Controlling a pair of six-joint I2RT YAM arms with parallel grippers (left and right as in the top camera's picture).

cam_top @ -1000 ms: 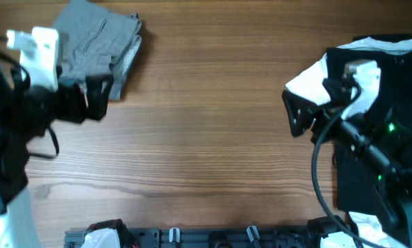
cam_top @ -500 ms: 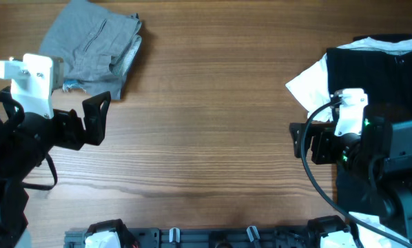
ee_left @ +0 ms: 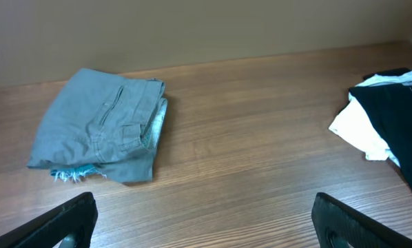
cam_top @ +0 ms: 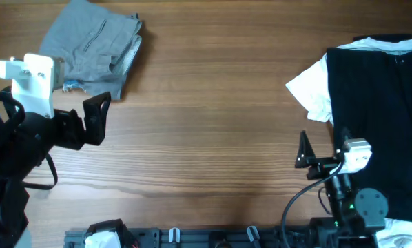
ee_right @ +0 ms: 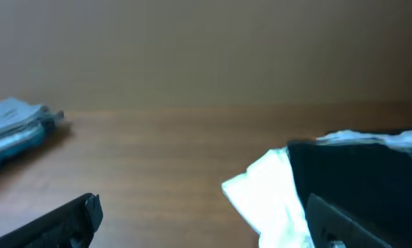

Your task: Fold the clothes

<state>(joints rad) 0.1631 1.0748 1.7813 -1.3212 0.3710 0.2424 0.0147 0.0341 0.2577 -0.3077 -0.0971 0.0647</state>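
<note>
The mid-grey woven shorts show in every view. My left gripper (cam_top: 94, 120) is open and empty, just in front of a folded light-blue denim piece with a frayed hem (cam_top: 92, 45) at the far left. In the left wrist view the jaws (ee_left: 206, 231) are spread wide over bare wood, with the denim piece (ee_left: 99, 124) beyond them. My right gripper (cam_top: 304, 162) is open and empty near the front edge, in front of a black garment (cam_top: 378, 103) and a white garment (cam_top: 313, 89). Its jaws (ee_right: 206, 227) hold nothing.
The black garment (ee_left: 399, 96) lies over the white one (ee_left: 357, 131) at the right side of the wooden table. Both show in the right wrist view, black (ee_right: 357, 179) and white (ee_right: 261, 189), with the denim piece (ee_right: 13, 131) far left. A rack runs along the front edge (cam_top: 213, 235).
My right arm has drawn back from the black and white pile towards the front edge, empty. My left arm moved off the denim piece a second ago and has since stayed still.
</note>
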